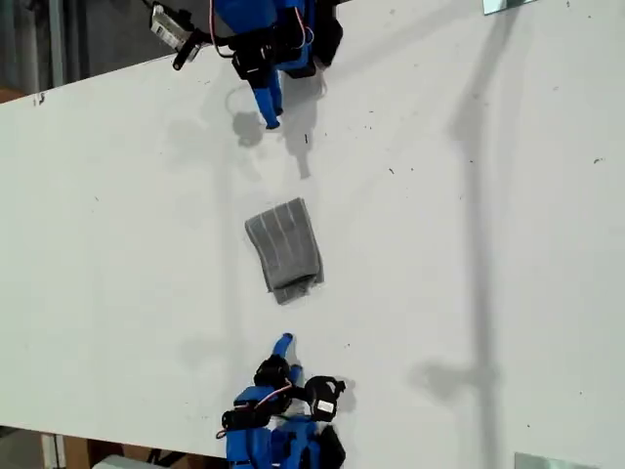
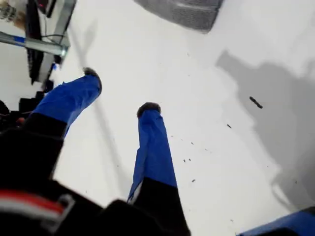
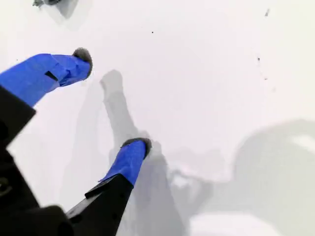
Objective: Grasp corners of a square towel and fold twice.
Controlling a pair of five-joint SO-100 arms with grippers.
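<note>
Towel [image 1: 284, 248] lies folded on the white table [image 1: 488, 244]

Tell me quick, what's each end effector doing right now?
My first gripper: open, holding nothing, towel lies ahead.
My second gripper: open, holding nothing, over bare table.

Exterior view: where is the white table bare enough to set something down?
Wide bare patches of the white table lie on the exterior view's left and right of the folded grey striped cloth towel. It is tighter along the middle line, between the towel and the blue arms at that view's top and bottom edges.
</note>
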